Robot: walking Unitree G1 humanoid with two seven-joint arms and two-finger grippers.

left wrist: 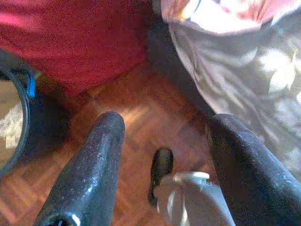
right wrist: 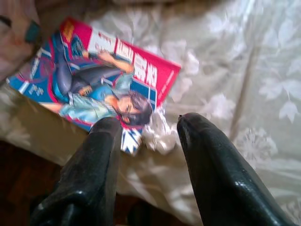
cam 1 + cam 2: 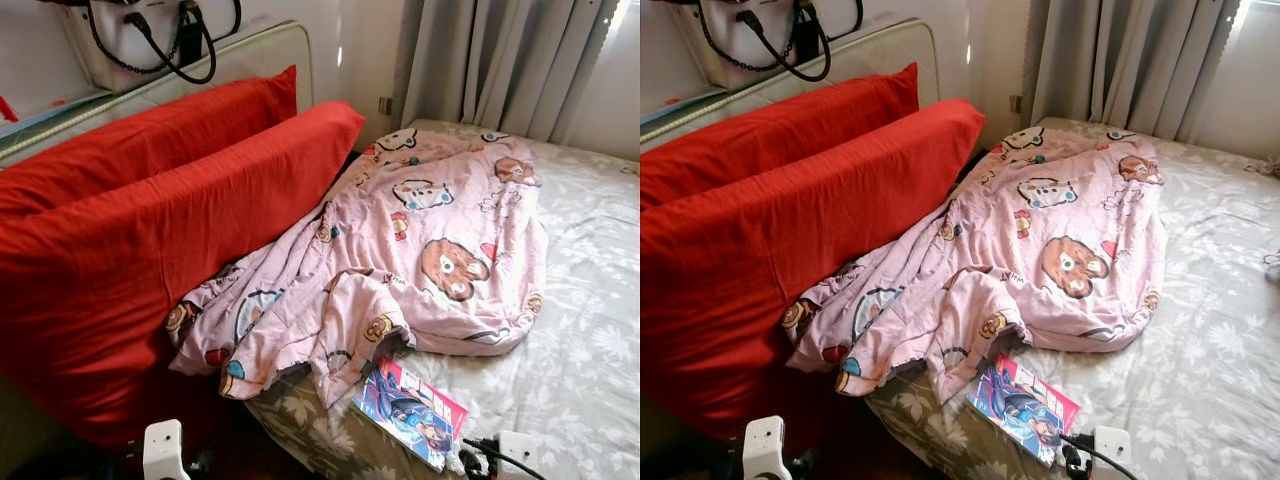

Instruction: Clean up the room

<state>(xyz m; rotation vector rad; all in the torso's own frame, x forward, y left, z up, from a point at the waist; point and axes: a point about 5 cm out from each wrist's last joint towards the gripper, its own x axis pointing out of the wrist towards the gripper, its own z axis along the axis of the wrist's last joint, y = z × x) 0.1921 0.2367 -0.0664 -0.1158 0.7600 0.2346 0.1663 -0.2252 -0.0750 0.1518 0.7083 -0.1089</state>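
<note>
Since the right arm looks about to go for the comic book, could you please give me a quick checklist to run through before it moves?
1. Comic book in view, flat on the bed near its edge: ok.
2. Right gripper jaws open: ok.
3. Right gripper lined up with the book: not ok, its fingertips are at the book's corner, off its middle.
4. Book free of the pink blanket: ok, the blanket's hem lies just beside it.
5. Crumpled white scrap at the book's corner, between the jaws: not ok, it may get pinched.
6. Left gripper out of the way, open above the wooden floor: ok.
</note>
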